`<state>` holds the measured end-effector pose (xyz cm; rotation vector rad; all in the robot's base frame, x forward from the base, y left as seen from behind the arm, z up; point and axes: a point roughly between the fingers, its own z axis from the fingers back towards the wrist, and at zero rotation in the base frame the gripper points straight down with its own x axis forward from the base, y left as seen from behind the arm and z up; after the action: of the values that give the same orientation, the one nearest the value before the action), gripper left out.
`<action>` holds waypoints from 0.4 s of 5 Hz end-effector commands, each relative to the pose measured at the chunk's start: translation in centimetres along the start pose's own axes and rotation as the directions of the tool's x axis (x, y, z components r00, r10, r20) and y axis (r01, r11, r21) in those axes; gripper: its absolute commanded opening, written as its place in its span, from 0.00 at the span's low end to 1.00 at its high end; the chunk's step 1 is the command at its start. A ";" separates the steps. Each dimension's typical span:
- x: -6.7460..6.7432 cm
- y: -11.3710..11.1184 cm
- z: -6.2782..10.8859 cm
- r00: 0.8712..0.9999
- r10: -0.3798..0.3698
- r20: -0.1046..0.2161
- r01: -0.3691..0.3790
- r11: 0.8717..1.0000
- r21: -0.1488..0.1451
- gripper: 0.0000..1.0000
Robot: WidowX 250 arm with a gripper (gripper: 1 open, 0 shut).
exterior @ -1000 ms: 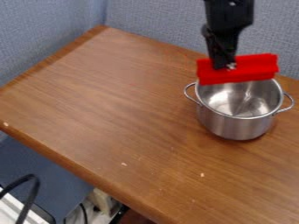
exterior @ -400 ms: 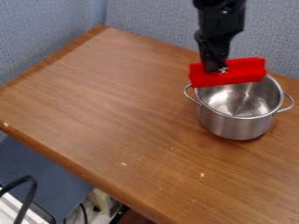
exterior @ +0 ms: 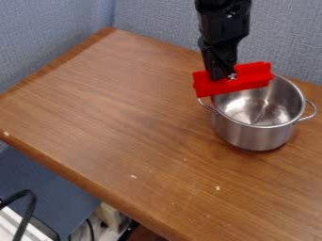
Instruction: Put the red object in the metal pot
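The red object [exterior: 235, 79] is a bright red elongated block, held slightly tilted just above the far left rim of the metal pot [exterior: 258, 115]. My gripper [exterior: 221, 72] comes down from above, pointing steeply downward, and is shut on the block near its left half. The pot is shiny steel with two small side handles and stands on the wooden table at the right; its inside looks empty. The block's left end hangs out past the pot's rim.
The wooden table [exterior: 113, 113] stretches to the left and front of the pot. A blue-grey wall runs behind it. The table's back edge lies close to the pot. Below the front edge, cables show on the floor [exterior: 25, 216].
My gripper has carried the red block leftward and a little lower, from over the pot's back rim to its far left rim. The pot has stayed in place.
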<state>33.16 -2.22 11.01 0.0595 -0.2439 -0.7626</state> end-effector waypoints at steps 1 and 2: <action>1.2 -0.2 0.3 0.999 -0.021 0.036 0.021 1.000 0.010 0.00; 2.1 -1.0 -0.3 0.998 -0.047 0.052 0.047 0.999 -0.002 0.00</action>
<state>33.56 -4.32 9.83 0.0339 -0.2527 -0.8151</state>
